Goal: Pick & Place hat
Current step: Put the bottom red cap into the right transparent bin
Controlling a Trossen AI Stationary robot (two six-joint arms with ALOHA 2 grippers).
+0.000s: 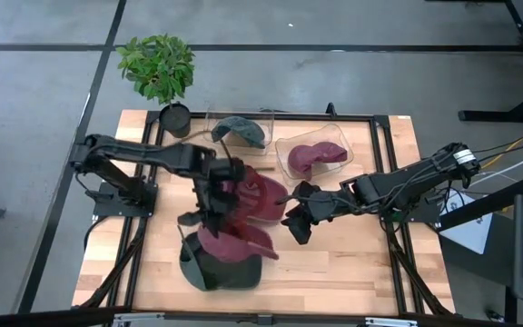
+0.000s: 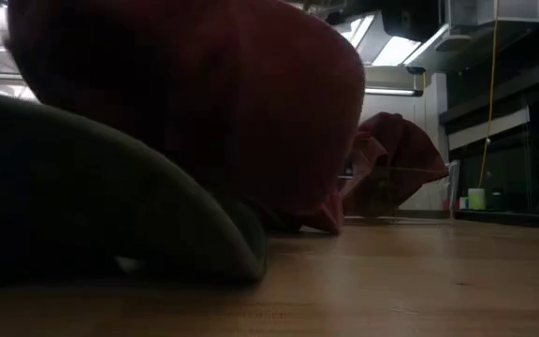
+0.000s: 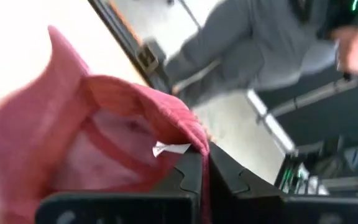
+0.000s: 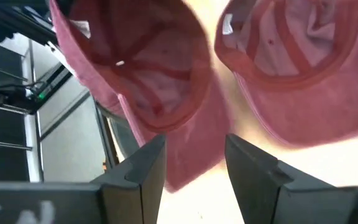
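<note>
Progress looks partial: one dark green cap (image 1: pixel 240 130) and one maroon cap (image 1: pixel 314 157) already sit in the two clear plastic bins (image 1: pixel 337 142) at the table's far edge. At centre-left, the left gripper (image 1: pixel 214 202) is pinched together on the rim of a maroon fabric cap (image 3: pixel 110 124), above a dark cap (image 1: pixel 216 271). Another maroon cap (image 1: pixel 260 193) lies just beside. The right gripper (image 4: pixel 194 165) hovers near it, fingers apart, crowding the lift path toward the bins.

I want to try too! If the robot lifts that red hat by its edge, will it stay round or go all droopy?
Probably droopy: the red hat is soft cloth, folding where the left gripper has its jaws shut on the rim. It likely feels light, since a thin pinch holds it. It shouldn't roll or break.
</note>
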